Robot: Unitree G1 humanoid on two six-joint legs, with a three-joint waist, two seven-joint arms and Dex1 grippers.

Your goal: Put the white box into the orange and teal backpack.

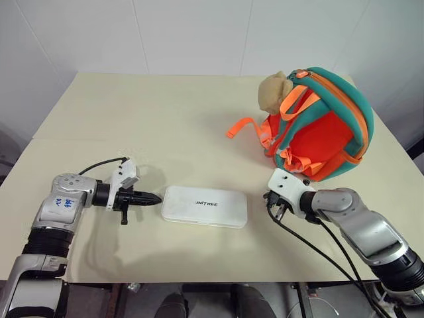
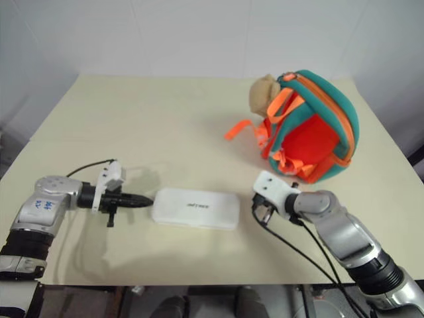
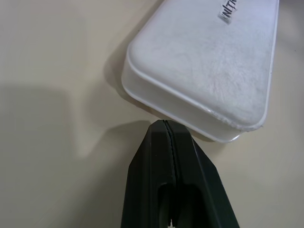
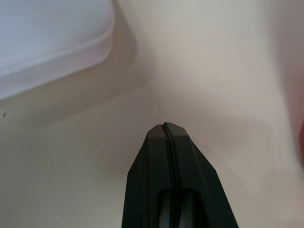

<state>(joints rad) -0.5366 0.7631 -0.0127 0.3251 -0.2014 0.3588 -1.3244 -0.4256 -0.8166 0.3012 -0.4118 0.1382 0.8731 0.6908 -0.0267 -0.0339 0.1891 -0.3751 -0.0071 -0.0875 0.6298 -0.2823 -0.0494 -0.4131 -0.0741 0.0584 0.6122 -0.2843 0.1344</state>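
While both pairs of black fingers were pressed together, the smooth, flat, round-cornered white box was seen lying on the matte counter between them, untouched.

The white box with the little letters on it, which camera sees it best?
The left eye view: the whole white box lies flat on the table, lettering readable. The right eye view shows the whole box too, but with the lettering blurred. The left wrist view catches one end close up, with part of the lettering; the right wrist view catches just a corner.
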